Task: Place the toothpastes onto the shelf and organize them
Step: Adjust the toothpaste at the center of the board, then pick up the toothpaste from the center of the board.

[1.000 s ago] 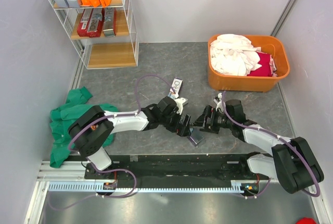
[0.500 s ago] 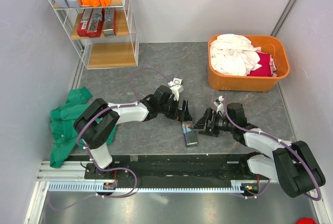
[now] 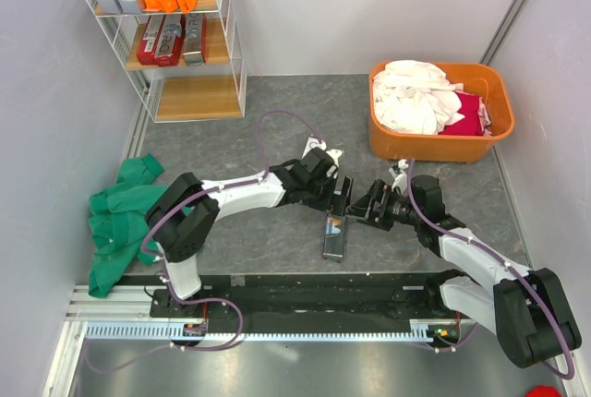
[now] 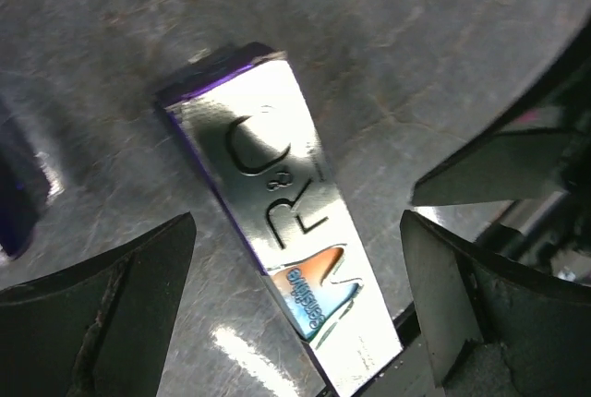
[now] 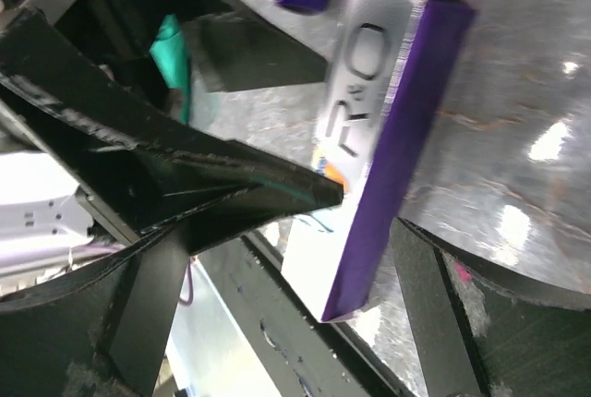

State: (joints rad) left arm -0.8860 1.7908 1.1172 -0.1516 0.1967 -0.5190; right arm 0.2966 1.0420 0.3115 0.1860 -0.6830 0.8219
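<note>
On the near half of the table (image 3: 277,129), a silver-and-purple R.O toothpaste (image 3: 335,236) lies flat. Just beyond it, your left gripper (image 3: 343,196) and right gripper (image 3: 367,210) both gape, holding nothing. Far back left, the shelf (image 3: 197,99) carries other toothpastes (image 3: 164,39).

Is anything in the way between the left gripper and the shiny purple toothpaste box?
Nothing visible is. The toothpaste box lies flat on the grey table, right in front of the open left gripper. The right gripper is close by, also open.
</note>
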